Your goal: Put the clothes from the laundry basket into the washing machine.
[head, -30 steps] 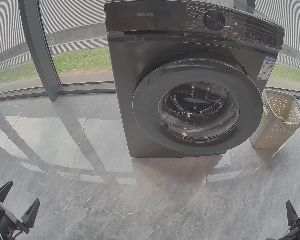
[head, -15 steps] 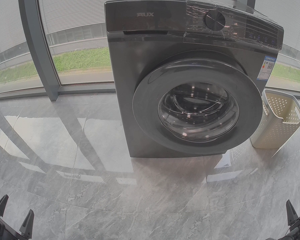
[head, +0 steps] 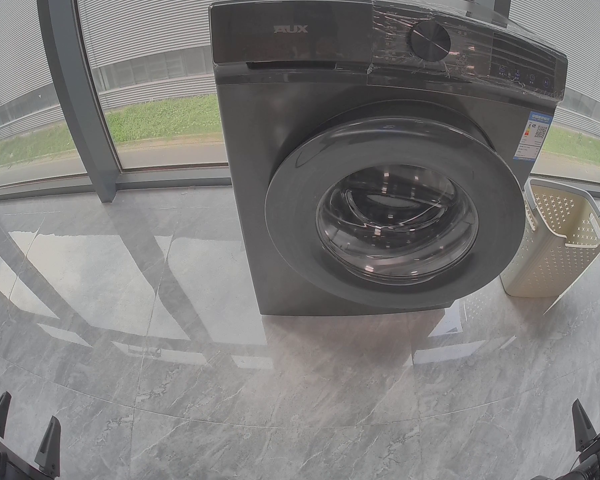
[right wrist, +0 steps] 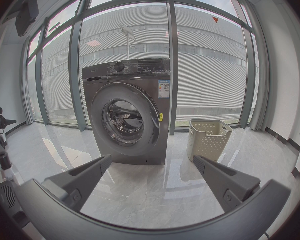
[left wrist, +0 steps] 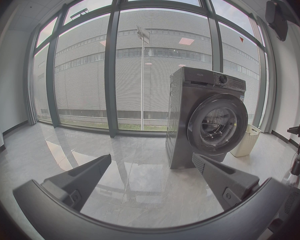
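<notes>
Cream plastic basket (head: 560, 241): upright, mouth up, on the floor (head: 180, 288) at right centre of the head view, just beside the lower right corner of the washer (head: 380, 101). The two do not touch. Walls are perforated. No clothes show above the rim. In the right wrist view the basket (right wrist: 208, 140) looks bare on its upper inner wall; its bottom is hidden.

Washer: dark grey, centre of frame. The round door (head: 397, 225) is ajar, and nothing I can read as cloth shows through the glass.

Left gripper (head: 23, 425): lower left corner of the head view, fingers spread wide, nothing between them. Its own wrist view agrees (left wrist: 151, 157).

Right gripper (head: 597, 401): lower right corner, fingers likewise wide apart and empty (right wrist: 152, 157).

Key relation: the basket lies above and slightly left of the right gripper in the head frame, well apart from it. The left gripper sits across the whole frame, with the washer front between it and the basket. The right arm is plainly the nearer.

Judgement: task at its start, nothing loaded. The basket's long axis runs vertically, so a pick would have to come down through the mouth. The door is ajar and would have to be opened wider first.
</notes>
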{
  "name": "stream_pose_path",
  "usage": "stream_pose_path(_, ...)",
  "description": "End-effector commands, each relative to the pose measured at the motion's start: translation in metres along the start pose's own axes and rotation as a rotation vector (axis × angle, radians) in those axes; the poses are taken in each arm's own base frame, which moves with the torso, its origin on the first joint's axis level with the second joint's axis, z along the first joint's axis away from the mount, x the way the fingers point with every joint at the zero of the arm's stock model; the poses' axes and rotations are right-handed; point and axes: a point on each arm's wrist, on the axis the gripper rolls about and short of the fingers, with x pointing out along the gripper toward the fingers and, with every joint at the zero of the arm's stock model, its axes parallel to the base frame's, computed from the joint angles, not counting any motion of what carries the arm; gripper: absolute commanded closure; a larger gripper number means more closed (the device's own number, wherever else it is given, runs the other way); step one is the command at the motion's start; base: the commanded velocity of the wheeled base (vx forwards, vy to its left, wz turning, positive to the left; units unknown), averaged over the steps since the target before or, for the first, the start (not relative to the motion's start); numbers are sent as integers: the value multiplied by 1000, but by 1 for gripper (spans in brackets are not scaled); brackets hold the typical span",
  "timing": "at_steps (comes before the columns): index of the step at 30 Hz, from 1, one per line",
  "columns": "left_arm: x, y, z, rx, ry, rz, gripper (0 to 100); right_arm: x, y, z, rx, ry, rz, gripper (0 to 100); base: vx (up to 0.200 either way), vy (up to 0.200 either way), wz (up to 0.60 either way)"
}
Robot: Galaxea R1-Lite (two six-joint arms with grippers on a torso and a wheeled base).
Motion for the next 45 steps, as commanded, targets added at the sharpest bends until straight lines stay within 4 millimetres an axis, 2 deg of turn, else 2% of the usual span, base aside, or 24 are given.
stream_pose_path(1,-2,1,-10,11,24,18,0,0,0,-5,-1,1,1,0,0,0,0)
stream_pose_path(5,-2,0,-11,65,29,-5,0,0,0,-5,-1,1,1,0,0,0,0)
stream_pose_path(16,-2,1,-11,51,31,3,0,0,0,-5,-1,1,1,0,0,0,0)
stream_pose_path(37,-2,1,-11,45,31,2,0,0,0,-5,-1,1,1,0,0,-200,0)
stream_pose_path(45,-2,1,-11,36,31,4,0,0,0,-5,-2,1,-1,0,0,0,0)
